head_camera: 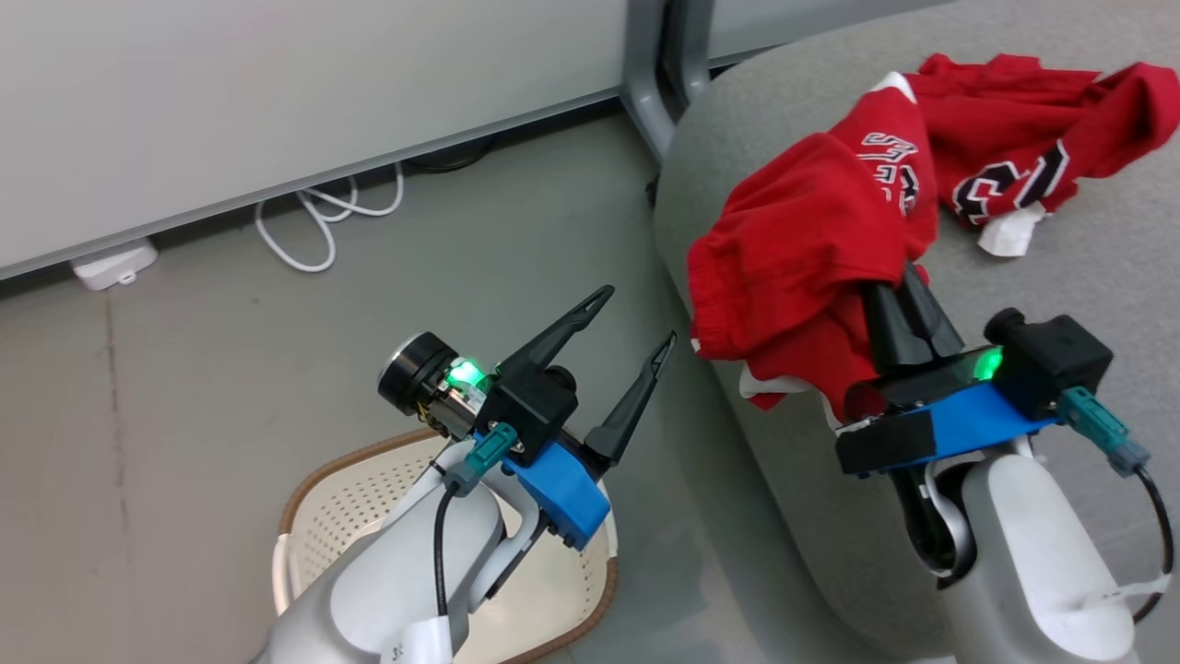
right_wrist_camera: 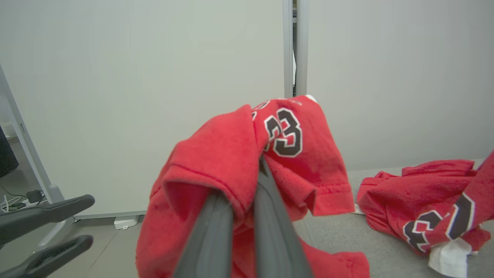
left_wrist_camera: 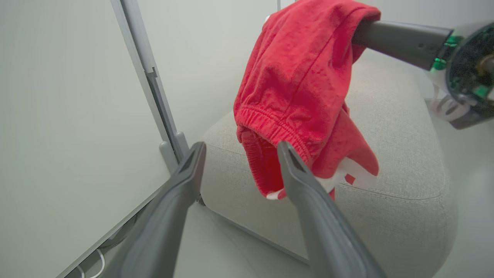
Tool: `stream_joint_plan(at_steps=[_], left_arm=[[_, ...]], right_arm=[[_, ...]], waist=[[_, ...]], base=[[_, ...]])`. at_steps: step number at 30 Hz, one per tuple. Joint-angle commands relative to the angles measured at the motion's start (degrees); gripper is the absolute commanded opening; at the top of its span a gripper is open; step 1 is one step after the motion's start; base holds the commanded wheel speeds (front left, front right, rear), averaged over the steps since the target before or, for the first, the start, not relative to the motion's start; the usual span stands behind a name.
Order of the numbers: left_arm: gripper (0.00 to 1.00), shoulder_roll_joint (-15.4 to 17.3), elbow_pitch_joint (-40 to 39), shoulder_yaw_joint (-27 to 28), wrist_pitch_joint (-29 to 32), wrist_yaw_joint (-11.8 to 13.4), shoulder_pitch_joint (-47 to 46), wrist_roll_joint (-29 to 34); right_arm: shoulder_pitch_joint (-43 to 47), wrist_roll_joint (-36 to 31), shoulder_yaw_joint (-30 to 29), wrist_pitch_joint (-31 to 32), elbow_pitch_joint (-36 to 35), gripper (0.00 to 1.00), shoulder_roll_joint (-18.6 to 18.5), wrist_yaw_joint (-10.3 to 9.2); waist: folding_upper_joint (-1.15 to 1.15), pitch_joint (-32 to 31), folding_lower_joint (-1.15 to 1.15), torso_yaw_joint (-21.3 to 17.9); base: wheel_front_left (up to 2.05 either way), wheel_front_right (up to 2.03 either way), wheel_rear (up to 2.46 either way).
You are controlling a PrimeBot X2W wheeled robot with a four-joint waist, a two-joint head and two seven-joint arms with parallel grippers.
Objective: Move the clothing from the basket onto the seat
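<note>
White cable point(head_camera: 323, 221) and basket point(head_camera: 323, 480) left of the seat point(head_camera: 1088, 277), red garment point(head_camera: 1014, 120) lying on it, right gripper point(head_camera: 908, 277) over its edge clamping second garment point(head_camera: 802, 249), left gripper point(head_camera: 640, 314) spread empty.

Two red garments: a held garment point(head_camera: 802, 249) in the right gripper point(head_camera: 908, 286), a loose garment point(head_camera: 1014, 120) beyond it; one basket point(head_camera: 359, 503) under the left gripper point(head_camera: 640, 314); one seat point(head_camera: 1088, 304); one white cable point(head_camera: 312, 268).

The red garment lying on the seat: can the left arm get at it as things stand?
Probably not directly: the held garment on the right gripper hangs between the open left gripper and the lying garment.
</note>
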Motion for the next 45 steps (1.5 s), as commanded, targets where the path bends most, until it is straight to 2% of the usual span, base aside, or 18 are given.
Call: stream_joint_plan(at_steps=[1, 11, 21, 27, 32, 37, 45], left_arm=[[1.0, -0.1, -0.1, -0.5, -0.3, -0.3, -0.8, 0.4], [1.0, -0.4, 0.5, -2.5, -0.3, -0.9, -1.2, 0.8], [1.0, -0.2, 0.3, -2.5, -0.3, -0.9, -1.6, 0.5], [1.0, 0.1, -0.2, -2.4, -0.2, -0.4, -2.4, 0.8], [1.0, 0.9, -1.8, -2.4, 0.7, 0.1, -4.9, 1.7], [1.0, 1.9, -3.6, -2.3, 1.9, 0.2, -8.2, 2.8], [1.0, 2.7, -5.9, -2.5, 3.4, 0.1, -13.7, 4.8]], right_arm=[[1.1, -0.4, -1.0, -0.2, -1.0, 0.0, -0.5, 0.01], [5.5, -0.6, -5.2, -0.2, -4.6, 0.0, -0.6, 0.01], [6.9, -0.8, -5.7, -0.2, -5.9, 0.0, -0.1, 0.01], [4.1, -0.7, -6.3, -0.2, -6.8, 0.0, 0.1, 0.01], [-3.7, -1.0, -7.5, -0.2, -7.5, 0.0, -0.8, 0.01], [-14.0, -1.3, -11.5, -0.2, -8.3, 0.0, -2.3, 0.01], [-30.4, -1.7, -20.4, -0.2, -7.4, 0.0, -9.3, 0.01]], waist=[[0.0, 0.5, 0.0, -2.2], [0.0, 1.5, 0.0, -6.7], [0.0, 1.8, 0.0, -7.3], [0.0, 3.2, 0.0, -6.6], [0.0, 8.3, 0.0, -5.8], [0.0, 15.0, 0.0, -4.7], [0.0, 25.2, 0.0, -2.3]], base=[[0.0, 0.0, 0.0], [0.0, 0.0, 0.0], [0.0, 0.0, 0.0], [0.0, 0.0, 0.0], [0.0, 0.0, 0.0], [0.0, 0.0, 0.0], [0.0, 0.0, 0.0]])
